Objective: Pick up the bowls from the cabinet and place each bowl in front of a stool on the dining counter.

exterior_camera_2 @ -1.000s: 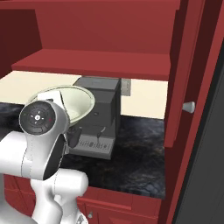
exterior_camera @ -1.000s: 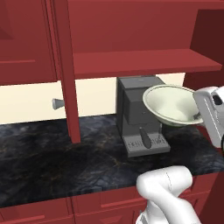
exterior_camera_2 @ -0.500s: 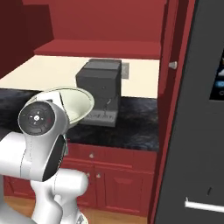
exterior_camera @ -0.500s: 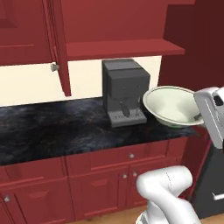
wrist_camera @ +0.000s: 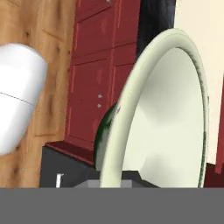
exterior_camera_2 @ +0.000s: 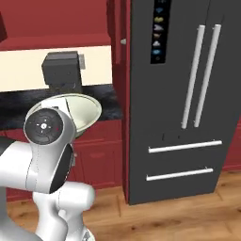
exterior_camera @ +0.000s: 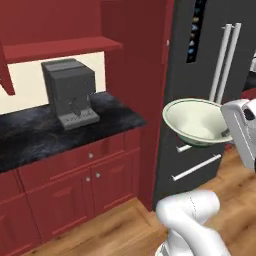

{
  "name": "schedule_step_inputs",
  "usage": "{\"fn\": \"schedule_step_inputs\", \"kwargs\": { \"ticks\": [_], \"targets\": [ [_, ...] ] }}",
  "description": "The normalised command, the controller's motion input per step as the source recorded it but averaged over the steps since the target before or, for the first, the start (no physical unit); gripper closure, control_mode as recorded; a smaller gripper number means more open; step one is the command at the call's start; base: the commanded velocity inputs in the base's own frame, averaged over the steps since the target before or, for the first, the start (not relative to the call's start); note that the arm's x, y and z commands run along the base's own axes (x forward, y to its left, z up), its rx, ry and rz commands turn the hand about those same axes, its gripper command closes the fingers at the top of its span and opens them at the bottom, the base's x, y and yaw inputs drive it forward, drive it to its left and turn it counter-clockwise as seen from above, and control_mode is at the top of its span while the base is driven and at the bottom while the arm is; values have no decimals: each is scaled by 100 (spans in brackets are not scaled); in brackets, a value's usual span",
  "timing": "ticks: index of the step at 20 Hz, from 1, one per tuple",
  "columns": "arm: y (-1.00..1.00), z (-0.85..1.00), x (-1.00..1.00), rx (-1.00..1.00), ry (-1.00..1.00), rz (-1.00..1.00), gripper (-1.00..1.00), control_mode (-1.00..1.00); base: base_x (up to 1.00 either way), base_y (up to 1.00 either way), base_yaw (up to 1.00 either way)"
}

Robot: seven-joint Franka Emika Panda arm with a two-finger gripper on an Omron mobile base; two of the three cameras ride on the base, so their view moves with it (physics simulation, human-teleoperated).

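A cream-white bowl [exterior_camera: 192, 122] with a green outside is held in the air at its rim, my gripper [exterior_camera: 226, 133] shut on it. The right base view shows the bowl [exterior_camera_2: 84, 110] behind my arm's round joint. In the hand view the bowl [wrist_camera: 162, 113] stands on edge right above my gripper [wrist_camera: 113, 180], its green underside turned left. The red cabinet's shelf [exterior_camera: 60, 48] hangs at the upper left, well away from the bowl. The stool and the dining counter are out of view.
A grey coffee machine [exterior_camera: 70, 92] stands on the black wall counter [exterior_camera: 35, 137] above red drawers and doors [exterior_camera: 75, 185]. A tall dark fridge [exterior_camera_2: 183, 94] with long handles stands to the right. Wooden floor [exterior_camera: 115, 225] lies below.
The whole picture has shifted: the base has backed off and swung right, so the cabinet and coffee machine slid left and the fridge came into view. The bowl stays in the gripper.
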Motion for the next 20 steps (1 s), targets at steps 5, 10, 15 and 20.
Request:
{"fn": "schedule_step_inputs", "kwargs": {
  "ticks": [5, 10, 15, 20],
  "targets": [
    [0, 0, 0, 0, 0, 0, 100, 100, -43, -78, -66],
    [0, 0, 0, 0, 0, 0, 100, 100, -19, -79, -71],
    [0, 0, 0, 0, 0, 0, 100, 100, -24, -66, -75],
    [0, 0, 0, 0, 0, 0, 100, 100, -12, -23, -90]
  ]
}}
